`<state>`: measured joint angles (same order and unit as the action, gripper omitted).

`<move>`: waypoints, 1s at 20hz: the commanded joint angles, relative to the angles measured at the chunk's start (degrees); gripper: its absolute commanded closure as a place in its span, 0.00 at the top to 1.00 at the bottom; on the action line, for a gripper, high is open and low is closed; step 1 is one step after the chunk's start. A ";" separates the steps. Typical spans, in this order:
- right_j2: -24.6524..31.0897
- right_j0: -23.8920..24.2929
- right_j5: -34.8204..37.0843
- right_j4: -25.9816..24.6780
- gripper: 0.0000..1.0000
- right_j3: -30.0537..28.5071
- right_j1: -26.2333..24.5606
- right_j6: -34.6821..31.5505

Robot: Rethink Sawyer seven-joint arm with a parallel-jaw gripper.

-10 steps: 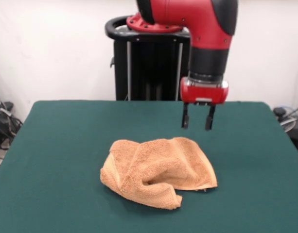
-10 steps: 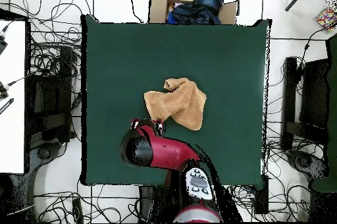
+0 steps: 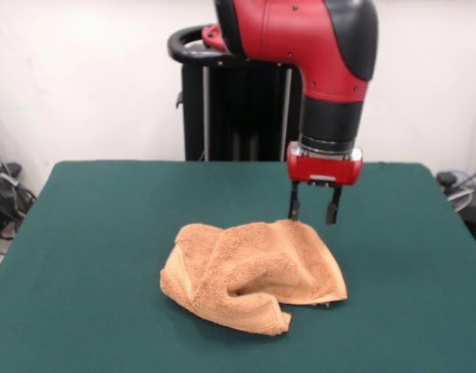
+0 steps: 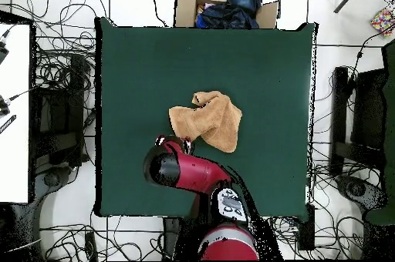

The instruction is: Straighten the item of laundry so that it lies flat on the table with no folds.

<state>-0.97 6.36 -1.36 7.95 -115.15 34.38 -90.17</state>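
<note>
The orange-tan towel (image 3: 253, 273) lies crumpled in a folded heap near the middle of the dark green table (image 3: 90, 233). It also shows in the overhead view (image 4: 207, 120) on the table (image 4: 262, 74). My gripper (image 3: 311, 212) is open and empty, hanging just above the towel's far right corner, its fingertips close to the cloth. In the overhead view the gripper (image 4: 176, 146) sits at the towel's edge nearest the robot's base, mostly hidden under the red arm.
The black pedestal (image 3: 234, 101) stands behind the table's far edge. A cardboard box (image 4: 224, 5) with dark cloth sits beyond the table's far side in the overhead view. Cables lie on the floor all round.
My gripper has come down a little toward the towel's far right corner. The towel has not moved.
</note>
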 commanded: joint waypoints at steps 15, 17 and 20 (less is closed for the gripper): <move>-8.28 -4.96 5.90 0.63 1.00 12.15 -5.23 -9.45; -9.44 -5.86 7.65 0.50 1.00 11.63 -5.41 -9.45; -10.31 -6.59 8.94 0.31 1.00 11.01 -5.28 -9.35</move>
<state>-8.14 2.56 3.02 8.17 -105.54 31.41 -90.17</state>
